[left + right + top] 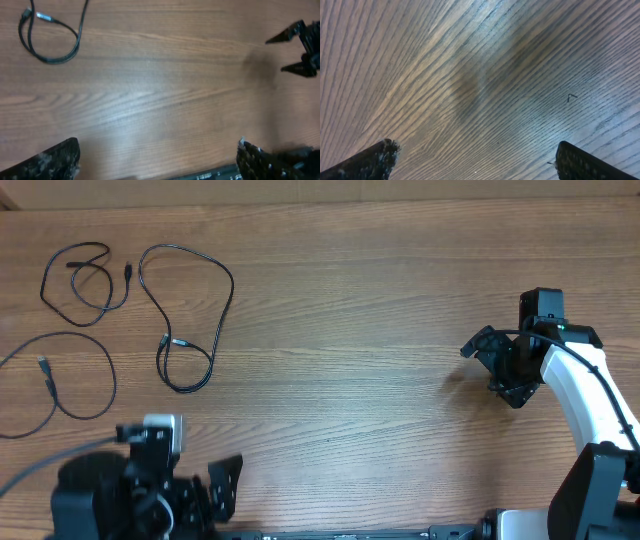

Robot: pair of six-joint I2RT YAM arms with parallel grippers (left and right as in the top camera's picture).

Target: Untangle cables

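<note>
Worktop: a light brown wood-grain worktop (340,300), and all the cables sit over on its left side.
Small cable: a thin black cable coiled in a small loop (75,285) lies at the far left corner and crosses over itself.
Long cable: next to it, a long black cable with a silver-tipped plug (195,300) runs in a big open loop and then doubles back into a narrow U. The left wrist camera picks up that U and the plug (50,59).
Edge cable: a third black cable in a wide loop (70,375) lies nearer the robot and runs off the left edge of the frame.
Between cables: from overhead the three lie apart from one another. One end of the small cable comes just beside the long cable, and I can't tell whether they touch.
Left claw: the left claw (157,147) is released, with its fingers spread wide over bare wood. It is near the robot's edge, with the U of the long cable well ahead of it.
Right claw: the right claw (476,146) is released too, with only wood grain between its dark fingers. From overhead it hangs at the right side (492,370), well apart from every cable.
</note>
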